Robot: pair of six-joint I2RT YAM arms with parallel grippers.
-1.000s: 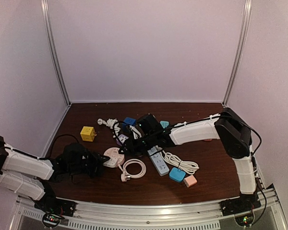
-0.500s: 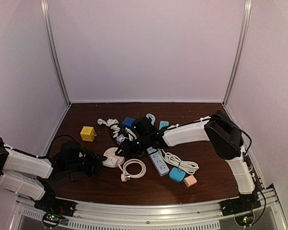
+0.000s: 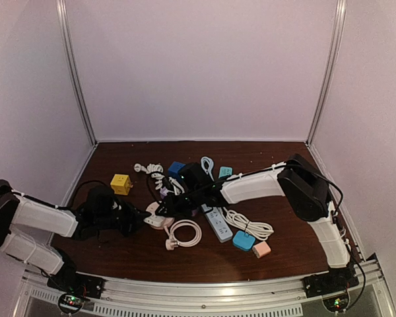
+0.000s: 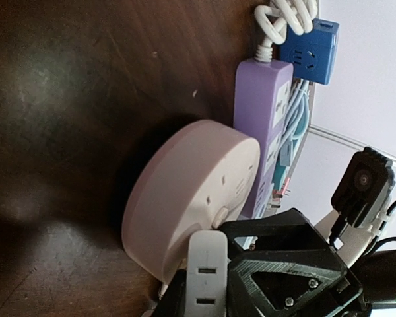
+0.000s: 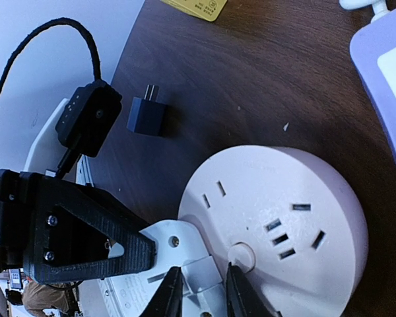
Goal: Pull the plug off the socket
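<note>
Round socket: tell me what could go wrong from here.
1. The right gripper seems to pinch only the edge of the white plug; it may slip off in the pull.
2. The round socket lies free on the table and could lift with the plug; whether the left gripper steadies it is unclear.

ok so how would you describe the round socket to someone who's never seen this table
On the brown table, find the pile of power strips in the middle and go to its near left edge. The round socket lies flat there, beside the purple strip and a coiled white cable. It is the only pale pink disc; its neighbours are bars or cubes.
</note>
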